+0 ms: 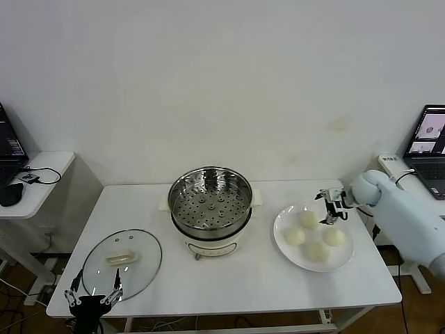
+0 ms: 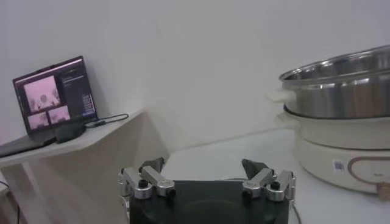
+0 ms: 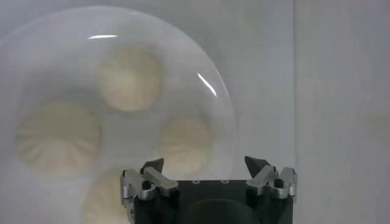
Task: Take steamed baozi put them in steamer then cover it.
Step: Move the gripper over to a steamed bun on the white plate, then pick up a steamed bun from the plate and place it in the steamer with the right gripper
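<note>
Several pale steamed baozi (image 1: 308,218) lie on a white plate (image 1: 341,261) at the table's right. My right gripper (image 1: 332,207) hovers open over the plate's far side, empty; in its wrist view the gripper (image 3: 205,163) stands above the baozi (image 3: 186,144) and plate (image 3: 183,67). The steel steamer (image 1: 211,198) sits empty on its white base in the middle. The glass cover (image 1: 97,268) lies flat at the front left. My left gripper (image 1: 92,296) hangs open by the cover's near edge; its own view shows the gripper (image 2: 204,164) empty, with the steamer (image 2: 341,85) off to one side.
A side desk at the left holds a laptop (image 1: 10,149) and a mouse (image 1: 10,195). Another laptop (image 1: 427,142) stands on a desk at the right. The white table's front edge (image 1: 222,309) runs close to my left gripper.
</note>
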Motion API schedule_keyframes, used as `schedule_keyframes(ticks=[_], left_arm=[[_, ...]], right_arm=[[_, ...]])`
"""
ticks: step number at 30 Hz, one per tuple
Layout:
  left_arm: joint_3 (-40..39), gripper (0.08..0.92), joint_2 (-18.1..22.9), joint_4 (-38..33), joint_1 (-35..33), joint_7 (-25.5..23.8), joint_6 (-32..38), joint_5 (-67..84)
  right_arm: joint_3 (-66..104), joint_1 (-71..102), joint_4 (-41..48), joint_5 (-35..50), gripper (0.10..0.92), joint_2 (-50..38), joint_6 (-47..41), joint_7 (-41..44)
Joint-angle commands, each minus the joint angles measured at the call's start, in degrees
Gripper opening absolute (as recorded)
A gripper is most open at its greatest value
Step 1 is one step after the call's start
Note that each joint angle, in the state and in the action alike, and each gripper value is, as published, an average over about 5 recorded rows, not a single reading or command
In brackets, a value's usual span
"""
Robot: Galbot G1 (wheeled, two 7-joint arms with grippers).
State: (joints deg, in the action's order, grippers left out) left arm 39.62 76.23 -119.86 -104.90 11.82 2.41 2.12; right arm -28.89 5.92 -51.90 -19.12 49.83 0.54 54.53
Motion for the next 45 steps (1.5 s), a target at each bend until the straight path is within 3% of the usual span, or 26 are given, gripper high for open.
schedule_keyframes(ticks=[1,19,35,45], left_arm=[[0.1,0.823,0.0,0.1,0.0,0.0,0.0,0.0],[-0.3,0.823,-0.2,0.4,0.3,0.1,0.1,-0.2],[-0.4,0.823,0.1,0.4,0.0,0.4,0.3,-0.4],[-0.3,0.823,-0.2,0.5,-0.1,0.4,0.3,-0.3]], right_arm=[[-2.1,-2.1,6.4,-2.4,0.823,4.5,0.2,0.8],[-0.6,-0.2,8.3,-3.1,0.819,6.1,-0.7,-0.7],[-0.7,-0.1,8.1,-3.9,0.642,6.3,-0.8,0.2],[-3.0,-1.6,2.0,0.5,0.629,1.9,-1.3,1.5]])
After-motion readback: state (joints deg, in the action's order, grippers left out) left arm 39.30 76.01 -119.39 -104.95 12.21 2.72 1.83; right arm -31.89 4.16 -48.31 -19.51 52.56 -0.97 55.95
